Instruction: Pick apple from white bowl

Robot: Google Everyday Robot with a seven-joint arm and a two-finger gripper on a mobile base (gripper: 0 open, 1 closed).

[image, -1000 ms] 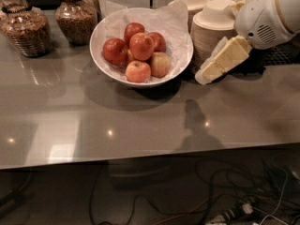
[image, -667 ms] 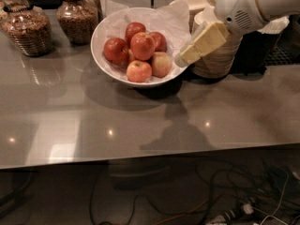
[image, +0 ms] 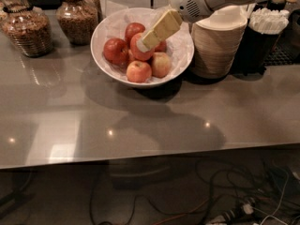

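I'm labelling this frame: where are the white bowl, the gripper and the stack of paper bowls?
white bowl [image: 98,50]: camera view, on its bare left wall.
gripper [image: 143,44]: camera view, on its tip, over the apples in the bowl.
stack of paper bowls [image: 215,50]: camera view, on its ribbed side.

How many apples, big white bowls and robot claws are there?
Apples: 6, all in the bowl
White bowl: 1
Claw: 1, over the bowl, its tip at the middle apple
Total: 8
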